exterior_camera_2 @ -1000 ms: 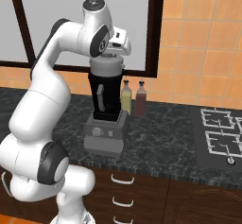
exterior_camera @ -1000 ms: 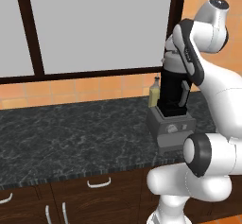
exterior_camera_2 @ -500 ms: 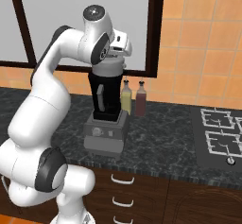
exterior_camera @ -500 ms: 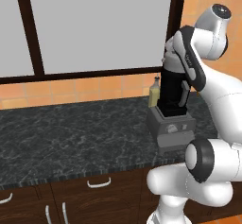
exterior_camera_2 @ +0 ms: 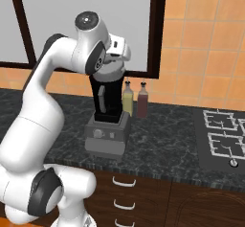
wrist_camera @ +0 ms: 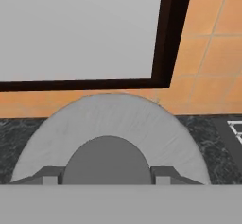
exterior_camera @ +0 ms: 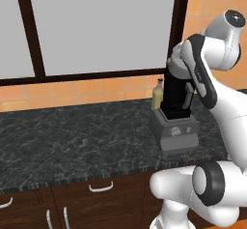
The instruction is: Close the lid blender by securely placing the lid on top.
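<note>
The blender (exterior_camera: 175, 108) (exterior_camera_2: 107, 111) stands on the dark counter, a black jar on a boxy grey base with a round dial. My gripper (exterior_camera_2: 114, 67) (exterior_camera: 174, 69) sits directly over the jar's mouth, pointing down. In the hand view the gripper (wrist_camera: 108, 178) is shut on the raised centre knob of the lid (wrist_camera: 113, 119), with one fingertip on each side. The grey lid (exterior_camera_2: 113, 73) lies at the jar's top, under the hand. The hand leaves the seam between lid and jar in view.
A yellowish bottle (exterior_camera_2: 128, 101) (exterior_camera: 157, 96) and a dark red bottle (exterior_camera_2: 142, 101) stand just behind the blender against the tiled wall. A stove top (exterior_camera_2: 222, 140) lies to the right. A dark-framed window (exterior_camera: 101, 30) runs behind the counter (exterior_camera: 72, 141).
The arm's upper links have shifted slightly. The hand has stayed over the jar's top with the lid in its grip.
</note>
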